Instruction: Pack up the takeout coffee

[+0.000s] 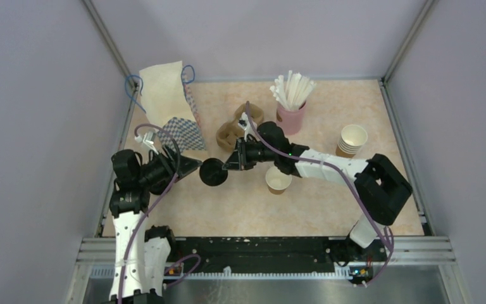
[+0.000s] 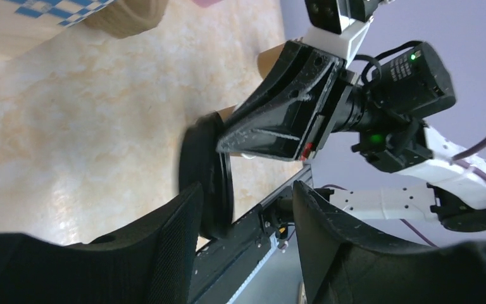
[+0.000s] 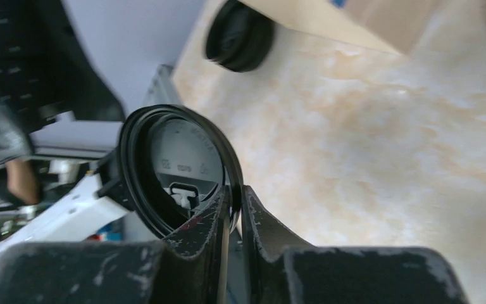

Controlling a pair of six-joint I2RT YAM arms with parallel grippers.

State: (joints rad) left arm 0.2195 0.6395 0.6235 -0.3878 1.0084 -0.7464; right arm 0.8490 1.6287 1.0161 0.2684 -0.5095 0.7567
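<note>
Arms are nose to nose over the table (image 1: 240, 209), a bit toward 9 o'clock from its middle. The right gripper (image 1: 229, 164) has its fingers squeezed nearly together on the rim of the black lid (image 1: 214, 171), and that arm's wrist view looks straight into the lid's underside. The left gripper (image 1: 196, 167) faces it from 9 o'clock with its jaws well apart and nothing between them. One fingertip sits just beside the lid's edge, but honestly I can't tell if it touches. The brown cup (image 1: 278, 180) stands upright on the table with no lid on it, white inside. It's at about 4 o'clock from the right gripper, right by that arm's forearm. From the cup, the pink cup of straws (image 1: 291, 117) is at 12 o'clock and the stack of cups (image 1: 352, 140) at 2. The cup carrier (image 1: 237, 130) is at 11 and the paper bag (image 1: 168, 104) out around 10.
</note>
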